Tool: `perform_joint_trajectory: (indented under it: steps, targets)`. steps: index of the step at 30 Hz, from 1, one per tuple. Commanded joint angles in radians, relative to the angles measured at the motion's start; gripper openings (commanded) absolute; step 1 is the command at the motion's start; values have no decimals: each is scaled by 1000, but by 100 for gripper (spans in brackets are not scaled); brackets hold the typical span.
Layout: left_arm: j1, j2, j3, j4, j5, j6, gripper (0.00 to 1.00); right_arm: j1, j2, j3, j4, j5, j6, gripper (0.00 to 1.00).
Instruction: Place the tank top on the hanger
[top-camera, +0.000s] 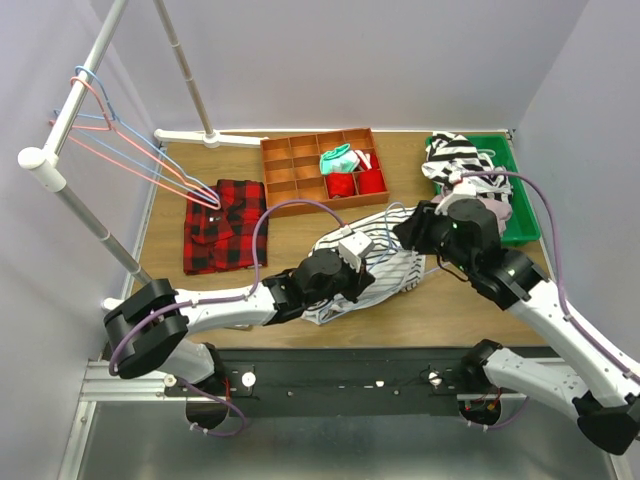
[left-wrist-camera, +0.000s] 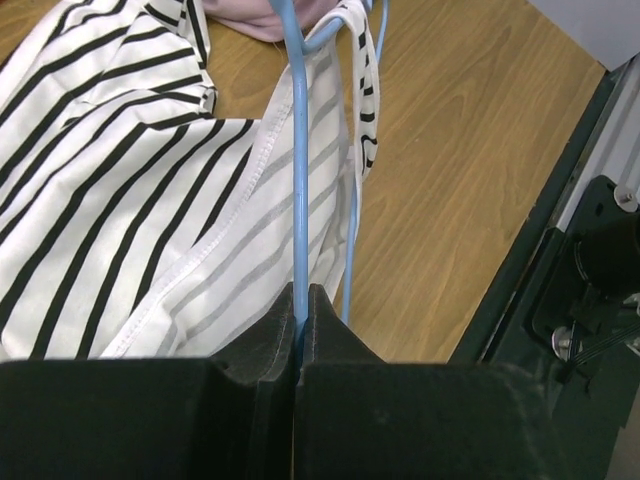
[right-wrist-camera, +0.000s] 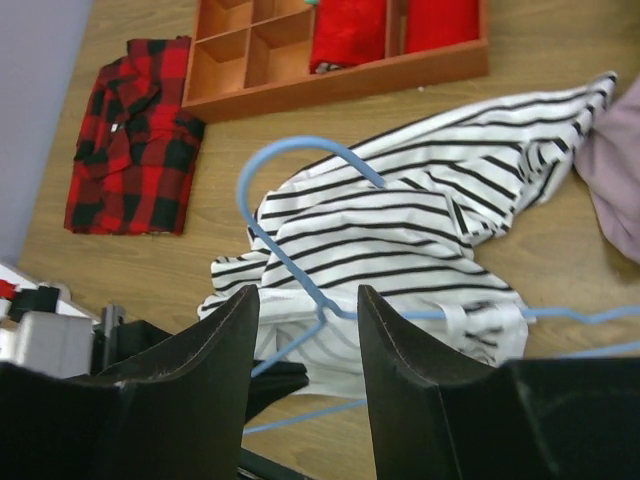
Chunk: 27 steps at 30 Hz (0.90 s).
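The tank top (top-camera: 385, 258), white with thin black stripes, lies crumpled on the table's middle. The light-blue wire hanger (right-wrist-camera: 290, 152) lies over it, its hook pointing toward the wooden tray; one strap is looped over a wire (left-wrist-camera: 360, 90). My left gripper (left-wrist-camera: 298, 300) is shut on a hanger wire (left-wrist-camera: 297, 160) at the tank top's near edge, and also shows in the top view (top-camera: 347, 270). My right gripper (right-wrist-camera: 305, 312) is open above the hanger's neck and the tank top (right-wrist-camera: 400, 230), touching nothing; in the top view it sits at the garment's right (top-camera: 408, 228).
A red-black plaid shirt (top-camera: 222, 225) lies at the left. A wooden compartment tray (top-camera: 300, 165) stands behind. A green bin (top-camera: 518, 200) at the back right holds a broad-striped garment (top-camera: 455, 155). A rail with pink-red hangers (top-camera: 130, 150) crosses the far left. A pink garment (right-wrist-camera: 615, 170) lies right.
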Motion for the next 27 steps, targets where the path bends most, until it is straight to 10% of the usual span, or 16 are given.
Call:
perform_joint_trajectory:
  steps: [1, 21, 27]
  targets:
    - [-6, 33, 53, 33, 36, 31, 0, -1, 83, 46, 108, -109, -128, 53]
    - [-4, 83, 98, 10, 118, 46, 0, 10, 110, -193, 205, -16, -93, 40]
    - [-4, 110, 107, 19, 116, 28, 0, 13, 97, -216, 216, 58, -85, 4]
